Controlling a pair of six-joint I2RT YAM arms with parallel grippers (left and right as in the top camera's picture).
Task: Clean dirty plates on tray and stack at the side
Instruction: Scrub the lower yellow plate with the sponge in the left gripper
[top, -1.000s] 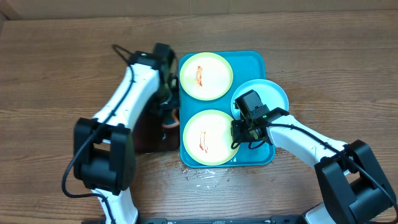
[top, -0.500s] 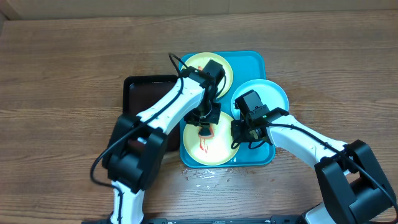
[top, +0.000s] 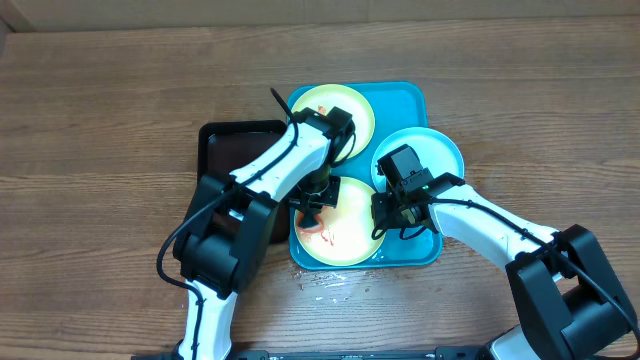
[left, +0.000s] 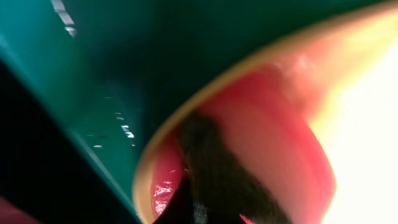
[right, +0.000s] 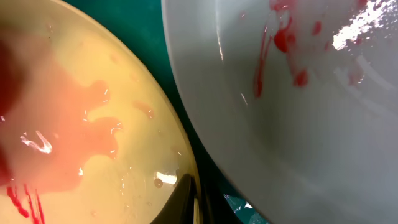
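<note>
At the near edge of the large turquoise rectangular plastic tray (top: 412, 98), a few pale wet specks (top: 322, 281) are seen on the brown wooden table (top: 100, 100). Just behind them, inside the tray, lies the near plate (top: 350, 238), round, flat and pale yellow-green. A thin pink film of sauce (right: 68, 143) is spread on it.

The left gripper (top: 315, 200) is lowered on the left part of this plate, and a soft reddish wiping thing (top: 307, 224) is seen under it. The jaws are shut, but whether the reddish thing is clamped cannot be told: they are hidden from above and blurred in the wrist view. The right gripper (top: 393, 218) is placed at the right rim of the same plate, probably to steady it. Its jaws are shut too.

Just beside it, the round blue-white plate (top: 435, 150) is resting over the tray's right rim, with red smears (right: 280, 37) on it. Farther, the far plate (top: 355, 105), also yellow-green, is partly covered by the left arm. A black rectangular tray (top: 225, 150) is set to the left.

Wiping is judged to be in hand; nothing is stacked yet. If the near plate is pushed hard sideways, it may be driven against the blue-white plate, which overhangs and could be tipped off. The film may only be smeared wider. The grippers are near and could be knocked together.
</note>
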